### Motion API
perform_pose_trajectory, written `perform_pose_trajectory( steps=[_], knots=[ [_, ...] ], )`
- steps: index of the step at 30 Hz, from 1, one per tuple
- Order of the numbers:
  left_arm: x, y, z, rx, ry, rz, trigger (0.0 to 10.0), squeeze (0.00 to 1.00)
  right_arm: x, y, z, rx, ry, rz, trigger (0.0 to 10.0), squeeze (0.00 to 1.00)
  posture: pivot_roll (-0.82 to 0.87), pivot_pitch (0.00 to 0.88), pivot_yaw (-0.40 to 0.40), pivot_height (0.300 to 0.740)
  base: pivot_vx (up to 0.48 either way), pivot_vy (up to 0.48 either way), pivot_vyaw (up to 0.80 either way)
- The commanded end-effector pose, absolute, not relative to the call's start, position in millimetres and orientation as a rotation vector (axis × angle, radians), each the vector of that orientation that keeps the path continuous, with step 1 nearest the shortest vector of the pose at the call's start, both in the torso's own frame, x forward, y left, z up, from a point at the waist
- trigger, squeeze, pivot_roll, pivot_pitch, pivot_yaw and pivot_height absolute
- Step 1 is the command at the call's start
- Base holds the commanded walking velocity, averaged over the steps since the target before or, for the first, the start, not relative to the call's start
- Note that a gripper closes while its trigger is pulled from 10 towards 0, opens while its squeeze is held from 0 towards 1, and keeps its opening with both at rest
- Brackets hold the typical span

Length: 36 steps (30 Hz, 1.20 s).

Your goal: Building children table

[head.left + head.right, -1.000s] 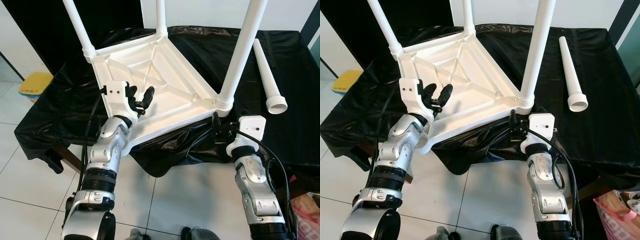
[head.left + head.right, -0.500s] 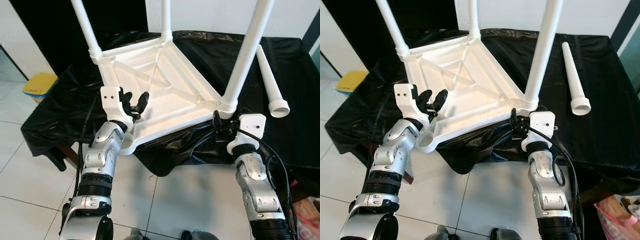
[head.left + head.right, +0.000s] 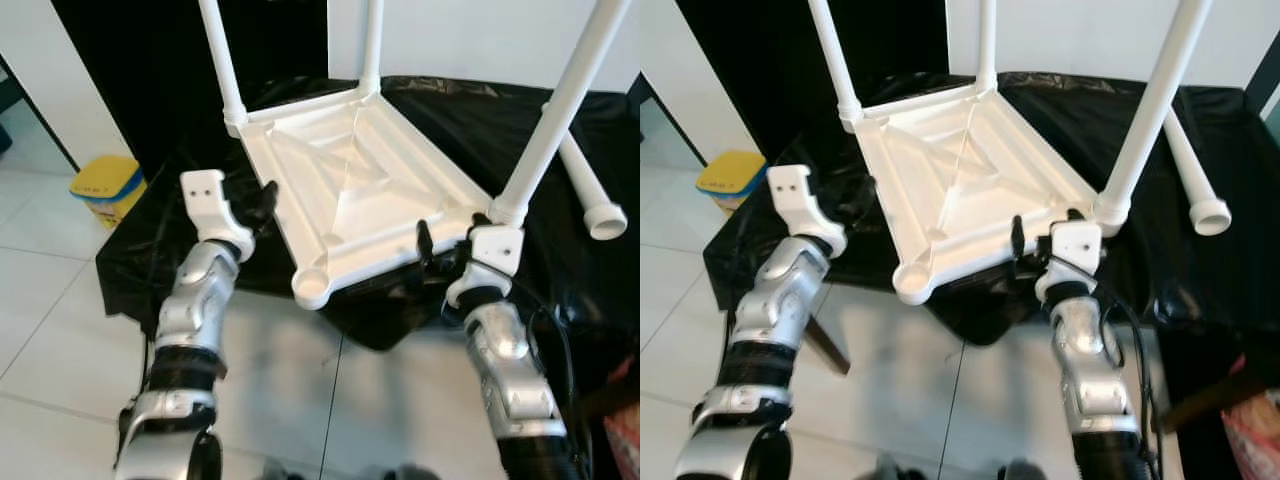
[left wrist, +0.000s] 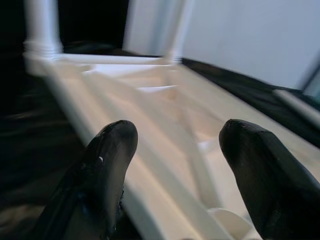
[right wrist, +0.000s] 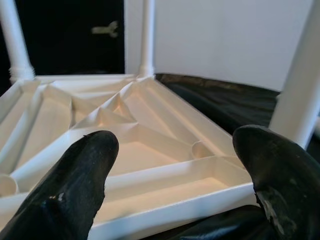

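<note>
White tabletop (image 3: 360, 190) inverted; upright legs (image 3: 563, 105) cropped above.

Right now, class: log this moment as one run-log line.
tabletop: upside down on black cloth, three legs fitted | loose leg: lying on cloth | left tool: open | right tool: open | near corner socket: empty

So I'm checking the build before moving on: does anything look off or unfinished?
Yes. The upturned tabletop carries three legs; its near corner socket stands empty and overhangs the black cloth. The fourth leg lies loose on the cloth.
</note>
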<state>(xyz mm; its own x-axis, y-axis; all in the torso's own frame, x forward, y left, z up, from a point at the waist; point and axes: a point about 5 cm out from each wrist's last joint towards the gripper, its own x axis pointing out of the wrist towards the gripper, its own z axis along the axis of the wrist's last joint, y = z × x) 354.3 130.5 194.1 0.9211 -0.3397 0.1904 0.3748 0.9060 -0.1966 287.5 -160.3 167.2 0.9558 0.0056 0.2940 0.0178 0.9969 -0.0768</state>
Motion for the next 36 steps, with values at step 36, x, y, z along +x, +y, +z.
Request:
perform_pose_trajectory(
  steps=[36],
  knots=[
    [347, 120, 195, -0.041, -0.177, -0.447, 10.0, 0.00, 290, -159, 162, -0.078, -0.271, -0.018, 10.0, 0.00, -0.16, 0.050, 0.010, 0.740, 0.000, 0.095, -0.12]
  ],
)
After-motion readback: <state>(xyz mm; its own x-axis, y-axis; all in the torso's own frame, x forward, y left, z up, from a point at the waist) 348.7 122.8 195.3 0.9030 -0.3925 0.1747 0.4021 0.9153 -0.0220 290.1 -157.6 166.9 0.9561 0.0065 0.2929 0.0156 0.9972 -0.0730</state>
